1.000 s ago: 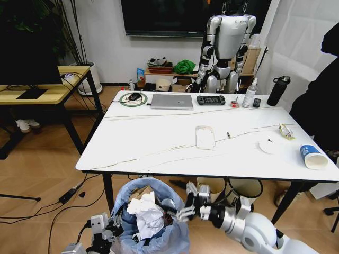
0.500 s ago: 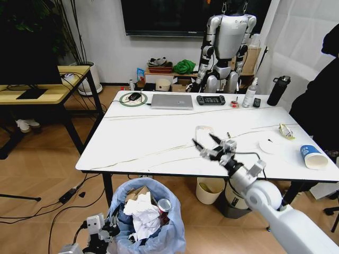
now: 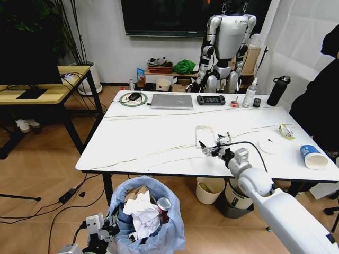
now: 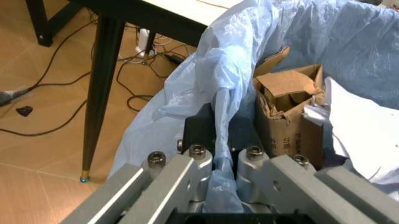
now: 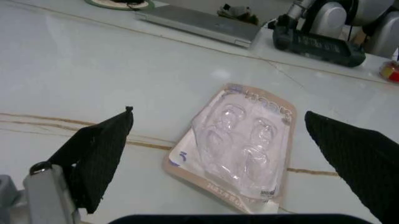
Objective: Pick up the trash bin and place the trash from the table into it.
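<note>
— While the counter point(image 3: 159, 137) runs wide and bare along its near and left side, where does the right claw point(image 3: 211, 148) stand?

— Over the near middle, its arm reaching forward from the lower right, fingers point(image 5: 93, 154) spread wide with nothing between them (a released pose). The clear wrapper on its card point(image 5: 240, 142) lies flat on the marble just beyond the tips.

— And toward the right edge?

— A white lid point(image 3: 271, 146), then a blue-white paper cup point(image 3: 312, 156) on its side near the corner.

— The trash bin point(image 3: 150, 217)?

— Below the counter's near edge, to the left, holding crumpled white paper point(image 3: 144, 214), a brown cardboard piece point(image 4: 288, 109) and a red can point(image 3: 163, 205). The left claw point(image 4: 218, 163) is clenched on its blue bag and rim.
</note>
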`<state>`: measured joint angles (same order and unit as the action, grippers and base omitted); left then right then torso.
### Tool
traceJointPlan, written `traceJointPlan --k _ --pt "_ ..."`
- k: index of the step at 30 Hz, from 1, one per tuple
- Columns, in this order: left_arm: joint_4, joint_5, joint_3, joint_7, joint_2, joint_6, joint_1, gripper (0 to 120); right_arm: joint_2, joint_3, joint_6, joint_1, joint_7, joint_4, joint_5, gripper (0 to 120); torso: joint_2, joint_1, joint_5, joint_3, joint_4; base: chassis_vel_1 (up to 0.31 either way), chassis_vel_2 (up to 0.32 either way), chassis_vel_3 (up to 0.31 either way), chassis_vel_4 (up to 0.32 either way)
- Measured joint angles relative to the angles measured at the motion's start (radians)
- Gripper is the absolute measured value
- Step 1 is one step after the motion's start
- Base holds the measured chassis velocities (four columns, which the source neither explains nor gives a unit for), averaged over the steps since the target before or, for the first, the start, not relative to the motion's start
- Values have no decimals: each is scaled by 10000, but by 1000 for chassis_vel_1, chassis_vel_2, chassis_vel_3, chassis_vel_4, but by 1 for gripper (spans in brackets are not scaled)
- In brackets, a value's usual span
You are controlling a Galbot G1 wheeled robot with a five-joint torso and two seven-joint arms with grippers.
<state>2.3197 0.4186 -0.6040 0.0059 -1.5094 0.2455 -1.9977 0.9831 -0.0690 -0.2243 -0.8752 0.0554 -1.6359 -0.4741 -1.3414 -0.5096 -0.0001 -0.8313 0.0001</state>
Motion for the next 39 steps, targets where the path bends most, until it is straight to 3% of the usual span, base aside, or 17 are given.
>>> traceJointPlan --k 8,27,37,39 --pt "34 -25 -15 22 -19 -10 -19 0 234 290 1 650 16 1079 508 100 0 0 1 0 0 0 0 0 0" --pt "32 4 -41 30 -25 -12 -3 0 533 891 203 1311 -13 1925 1034 99 0 0 1 1 0 0 0 0 0" --pt "36 51 -61 33 13 -4 40 0 334 840 70 1204 -15 2034 1243 61 0 1 1 1 -3 0 0 0 0" --pt "36 54 -57 33 14 -2 42 0 330 843 66 1174 -16 2025 1243 57 0 2 1 1 -3 0 0 0 0"
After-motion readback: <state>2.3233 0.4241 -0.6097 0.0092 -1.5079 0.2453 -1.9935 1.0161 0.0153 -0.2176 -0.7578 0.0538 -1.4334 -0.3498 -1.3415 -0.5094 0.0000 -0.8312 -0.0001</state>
